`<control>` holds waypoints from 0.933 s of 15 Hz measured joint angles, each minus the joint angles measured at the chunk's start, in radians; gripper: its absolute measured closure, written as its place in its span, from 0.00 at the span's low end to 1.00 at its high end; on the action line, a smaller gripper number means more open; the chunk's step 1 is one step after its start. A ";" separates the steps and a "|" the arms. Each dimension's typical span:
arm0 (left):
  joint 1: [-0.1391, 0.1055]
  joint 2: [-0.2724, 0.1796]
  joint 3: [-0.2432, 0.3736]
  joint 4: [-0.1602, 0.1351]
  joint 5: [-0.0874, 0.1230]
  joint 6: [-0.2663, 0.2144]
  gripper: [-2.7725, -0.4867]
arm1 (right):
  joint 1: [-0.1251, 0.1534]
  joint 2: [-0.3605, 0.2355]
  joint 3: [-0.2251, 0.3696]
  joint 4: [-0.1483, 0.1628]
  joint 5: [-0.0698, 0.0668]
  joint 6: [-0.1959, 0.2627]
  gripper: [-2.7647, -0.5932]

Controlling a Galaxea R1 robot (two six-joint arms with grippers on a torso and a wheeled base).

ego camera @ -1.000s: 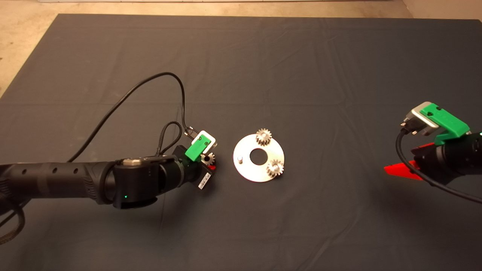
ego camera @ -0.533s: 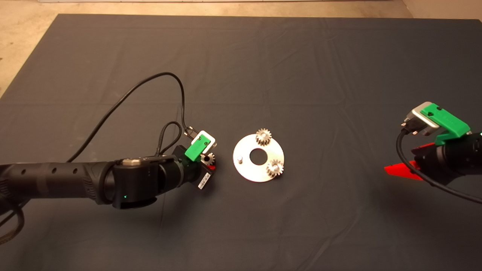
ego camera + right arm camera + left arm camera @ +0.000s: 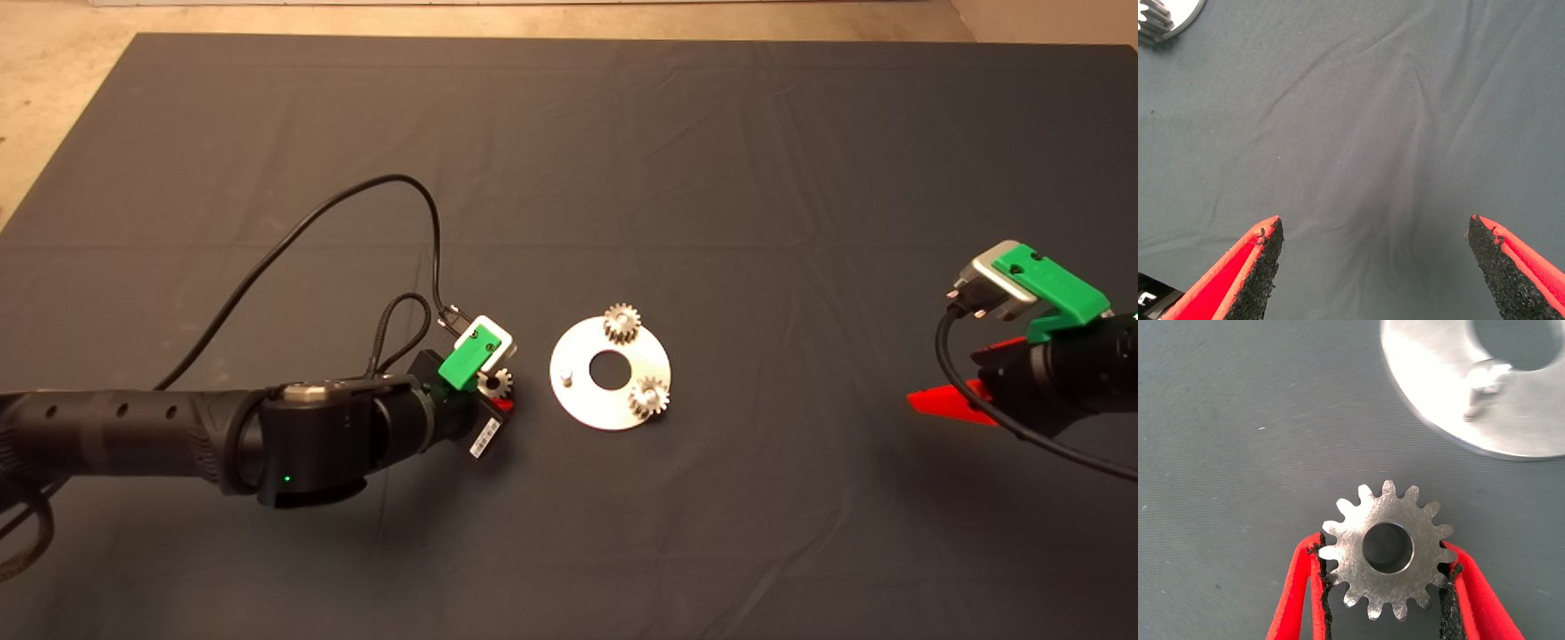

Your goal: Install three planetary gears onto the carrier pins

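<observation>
The silver carrier disc [image 3: 587,404] lies mid-mat with two planetary gears seated on its pins, one at the far edge [image 3: 622,322] and one at the near right [image 3: 649,396]. A third pin [image 3: 566,377] stands bare on the disc's left side; it also shows in the left wrist view [image 3: 1478,390]. My left gripper [image 3: 496,391] sits just left of the disc, shut on the third gear [image 3: 1388,549], held flat by its teeth between the red fingers [image 3: 1301,587]. My right gripper [image 3: 1375,267] hovers open over bare mat at the right edge, nothing between its fingers.
The dark mat [image 3: 756,178] covers the table, with beige floor beyond its far edge. A black cable [image 3: 356,191] loops above the left arm.
The left arm has shifted slightly toward the near side with the gear still held. The right arm, the disc and the two seated gears have not moved.
</observation>
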State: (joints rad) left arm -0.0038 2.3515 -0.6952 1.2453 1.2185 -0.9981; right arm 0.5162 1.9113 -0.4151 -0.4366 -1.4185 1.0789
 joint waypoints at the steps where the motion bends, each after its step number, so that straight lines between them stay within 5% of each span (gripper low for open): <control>1: -0.002 0.000 0.012 0.000 0.006 0.000 0.92 | 0.000 0.000 0.000 0.000 0.001 0.000 0.33; 6: -0.047 0.030 0.067 -0.004 0.058 0.000 0.93 | 0.000 0.000 0.000 0.000 0.001 0.000 0.33; 9: -0.079 0.060 0.069 -0.065 0.089 0.000 0.94 | 0.000 0.000 0.000 0.000 0.001 0.000 0.33; 13: -0.102 0.132 0.069 -0.100 0.102 0.003 0.94 | 0.000 0.000 0.000 0.000 0.000 0.000 0.33; 14: -0.102 0.144 0.068 -0.105 0.119 0.005 0.94 | 0.000 0.000 0.000 0.000 0.000 0.000 0.33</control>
State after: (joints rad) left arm -0.1057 2.4955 -0.6270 1.1400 1.3377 -0.9934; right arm 0.5157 1.9109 -0.4151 -0.4364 -1.4181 1.0785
